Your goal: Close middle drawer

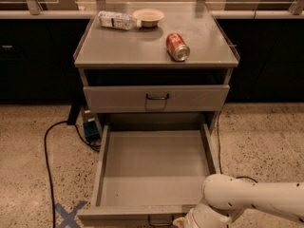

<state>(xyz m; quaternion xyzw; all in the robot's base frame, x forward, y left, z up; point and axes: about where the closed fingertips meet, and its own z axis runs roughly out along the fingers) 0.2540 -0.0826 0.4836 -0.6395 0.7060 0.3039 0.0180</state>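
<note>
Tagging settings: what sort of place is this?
Probably an office kitchenette: dark cabinets under a counter, speckled floor, can and bowl on a drawer unit. Claw low, before the middle drawer.

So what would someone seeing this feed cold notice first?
The middle drawer stands pulled far out in the centre of the view. The white arm fills the lower right, its pincer at the drawer's front edge beside the handle. A red can lies on its side on the cabinet top.
</note>
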